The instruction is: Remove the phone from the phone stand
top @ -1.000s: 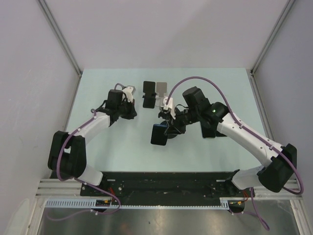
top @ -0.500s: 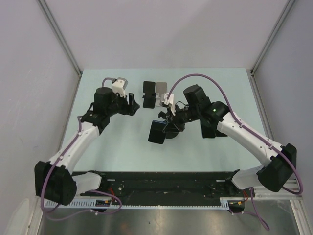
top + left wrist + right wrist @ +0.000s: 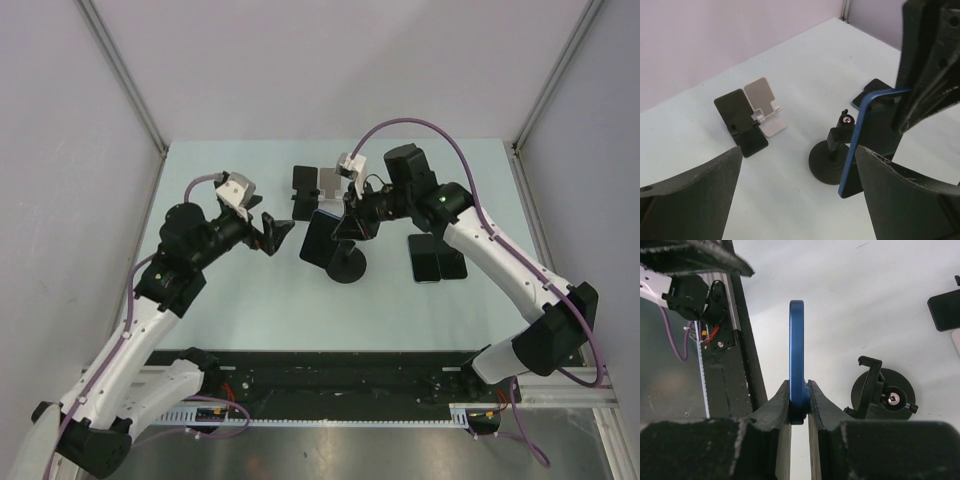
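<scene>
Phone (image 3: 797, 355) hanging edge-on at centre of frame, just beside stand (image 3: 347, 268), no longer sitting in it. Right gripper (image 3: 799, 405) clamping phone edge to keep it from slipping. Left gripper (image 3: 275, 232) gaping wide, holding nothing, hovering left of centre.

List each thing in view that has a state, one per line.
left gripper: open, holding nothing.
right gripper: shut on the phone's edge.
phone: gripped, held clear of the cradle.
round-base stand: upright, cradle empty.
black folding stand: unfolded, empty.
white folding stand: unfolded, empty.
two other phones: lying flat.
</scene>
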